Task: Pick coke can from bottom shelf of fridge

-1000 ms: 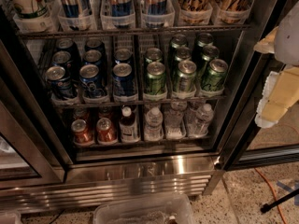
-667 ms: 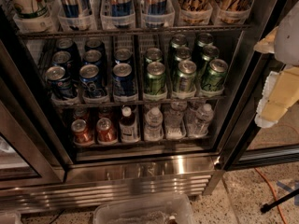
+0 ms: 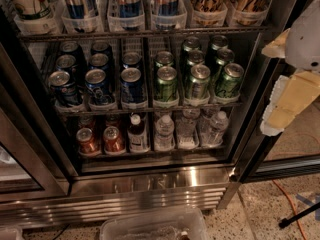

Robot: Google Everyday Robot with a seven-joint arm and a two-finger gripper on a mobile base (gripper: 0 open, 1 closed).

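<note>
Large commercial display fridge [image 3: 150,184] with stainless steel frame, black-edged door and wire racks of drinks, seen from above and in front. Bottom shelf [image 3: 150,154], a dark metal wire rack: at its left front stands the small red aluminium coke can [image 3: 87,140] with silver top, upright; a second red can [image 3: 113,139] stands just to its right, and further red cans are dimly visible behind the pair. To the right of these, in order: one dark bottle with a white cap [image 3: 136,133], then small clear plastic water bottles [image 3: 165,131] filling the rest of the row. Middle rack: dark blue cans [image 3: 100,82] in three rows on the left, green cans [image 3: 196,80] in three rows on the right, all upright. Top rack: tall cans in clear plastic trays [image 3: 129,20]. Gripper [image 3: 287,101], white and pale yellow, at the right edge of the view, outside the fridge, level with the middle rack and well apart from the coke can; it is spread wide open. Floor: speckled, with a clear plastic bin [image 3: 155,225] before the fridge and an orange cable [image 3: 289,204] at the right.
</note>
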